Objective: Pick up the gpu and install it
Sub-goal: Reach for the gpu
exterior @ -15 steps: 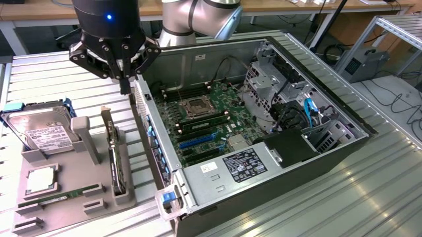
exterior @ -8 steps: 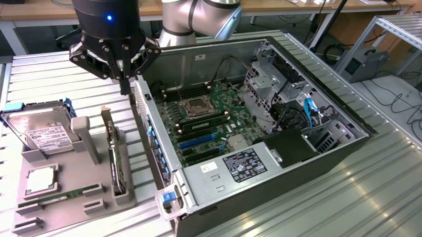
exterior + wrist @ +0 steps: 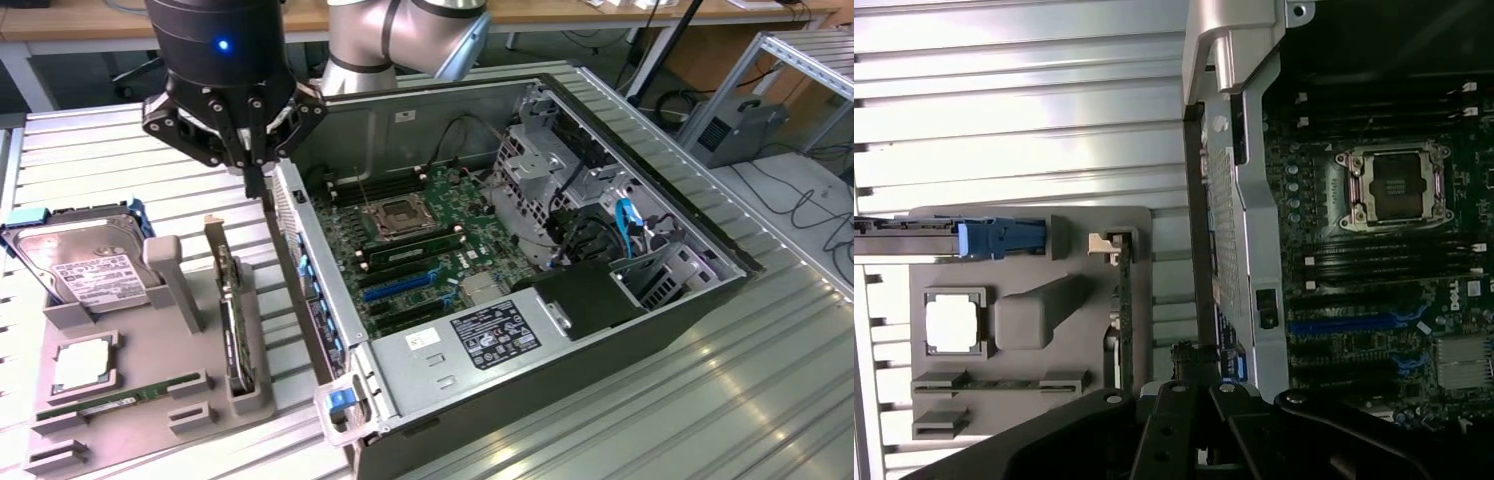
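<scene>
**Item: gpu (image 3: 236,335)**
- Location: stands on its long edge in a slot of the grey holder tray (image 3: 140,335), on the side of the tray nearest the computer case (image 3: 441,350). Not held.
- Orientation: the long axis runs roughly alongside the case's rear panel (image 3: 1239,200). In the exterior view it runs from the far end of the tray towards the near end. The silver bracket end (image 3: 214,250) is the far end, nearest the end effector.
- Appearance: thin card seen almost edge-on, dark board with a black cooler face and a pale metal bracket. In the wrist view it reads as a narrow dark strip (image 3: 1122,320).

**End effector (image 3: 254,188)**
- Fingers together and empty, pointing down. It hangs above the table (image 3: 747,400) between the tray's far end and the case corner, just beyond the bracket end.

**Surroundings**
- Same tray: hard drive (image 3: 80,265) in a blue-tabbed caddy, processor chip (image 3: 83,365), green RAM stick (image 3: 94,405) and an upright grey post (image 3: 171,275) beside the card.
- Case lies open, with the motherboard (image 3: 414,250) exposed, a bare CPU socket (image 3: 1394,185) and blue expansion slots (image 3: 400,285).
- Obstruction: the case's rear wall stands close along the card's side.
</scene>
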You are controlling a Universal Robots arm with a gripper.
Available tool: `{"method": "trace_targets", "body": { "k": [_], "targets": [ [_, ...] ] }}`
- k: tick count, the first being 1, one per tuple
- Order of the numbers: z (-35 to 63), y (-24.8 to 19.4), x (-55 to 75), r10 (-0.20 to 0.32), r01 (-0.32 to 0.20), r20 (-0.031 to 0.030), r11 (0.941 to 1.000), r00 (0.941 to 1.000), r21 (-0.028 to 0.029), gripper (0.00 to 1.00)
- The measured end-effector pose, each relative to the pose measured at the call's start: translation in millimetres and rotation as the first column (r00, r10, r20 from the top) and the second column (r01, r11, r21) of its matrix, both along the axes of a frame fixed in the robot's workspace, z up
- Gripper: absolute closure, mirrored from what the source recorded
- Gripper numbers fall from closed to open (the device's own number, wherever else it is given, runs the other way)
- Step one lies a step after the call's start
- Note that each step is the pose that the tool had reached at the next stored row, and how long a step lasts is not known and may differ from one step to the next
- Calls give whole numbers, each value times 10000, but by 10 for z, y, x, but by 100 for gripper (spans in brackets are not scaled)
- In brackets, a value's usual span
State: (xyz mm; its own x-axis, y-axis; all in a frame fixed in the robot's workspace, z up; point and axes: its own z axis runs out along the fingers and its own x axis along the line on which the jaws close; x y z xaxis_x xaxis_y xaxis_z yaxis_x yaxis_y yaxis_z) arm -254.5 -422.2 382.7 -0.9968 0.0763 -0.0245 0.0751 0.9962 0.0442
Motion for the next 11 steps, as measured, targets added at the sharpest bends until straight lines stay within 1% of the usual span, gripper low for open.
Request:
{"method": "trace_targets", "body": {
  "k": [2,3,6,7,11],
  "targets": [
    [-17,-42,-4,0,0,0,10000,10000,1,89],
    [-22,-55,-6,0,0,0,10000,10000,1,89],
    [-45,-119,-12,0,0,0,10000,10000,1,89],
    [-53,-148,-13,0,0,0,10000,10000,1,89],
    [-58,-168,-14,0,0,-1,10000,10000,0,89]
  ]
}}
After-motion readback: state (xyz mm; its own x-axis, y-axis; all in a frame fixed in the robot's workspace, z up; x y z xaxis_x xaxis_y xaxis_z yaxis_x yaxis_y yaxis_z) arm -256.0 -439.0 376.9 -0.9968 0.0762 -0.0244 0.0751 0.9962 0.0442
